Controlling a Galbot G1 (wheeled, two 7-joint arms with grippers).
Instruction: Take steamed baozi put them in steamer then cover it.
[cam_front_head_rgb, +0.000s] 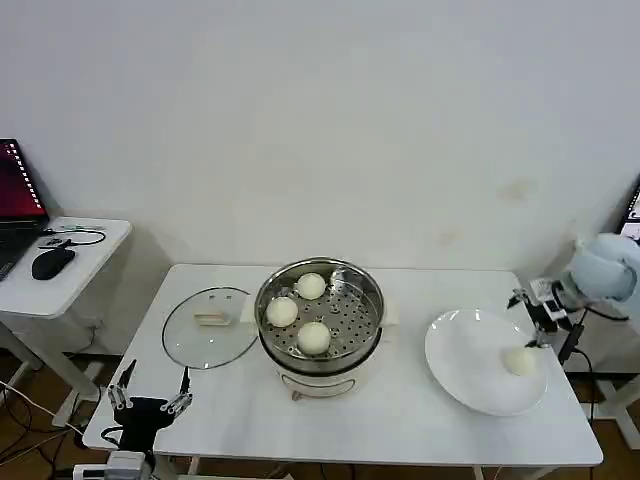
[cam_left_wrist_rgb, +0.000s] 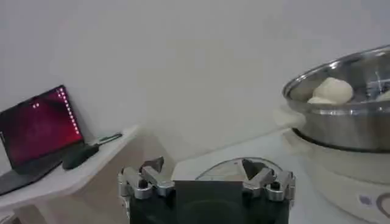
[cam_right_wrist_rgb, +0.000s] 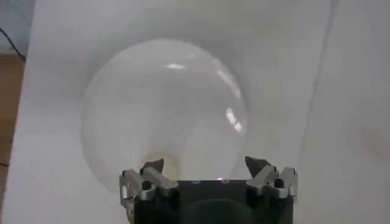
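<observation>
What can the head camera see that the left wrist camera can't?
Head view alone: the white plate with one baozi on it, the right hand open beside it, and three baozi inside the steamer. Both: the laptop's red screen, steamer, glass cover on the table, open left hand, mouse.

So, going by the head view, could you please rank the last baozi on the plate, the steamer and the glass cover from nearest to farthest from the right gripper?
1. The baozi on the plate, just beside the right gripper, at the table's right end.
2. The steamer, mid-table.
3. The cover, lying flat left of the steamer.
</observation>
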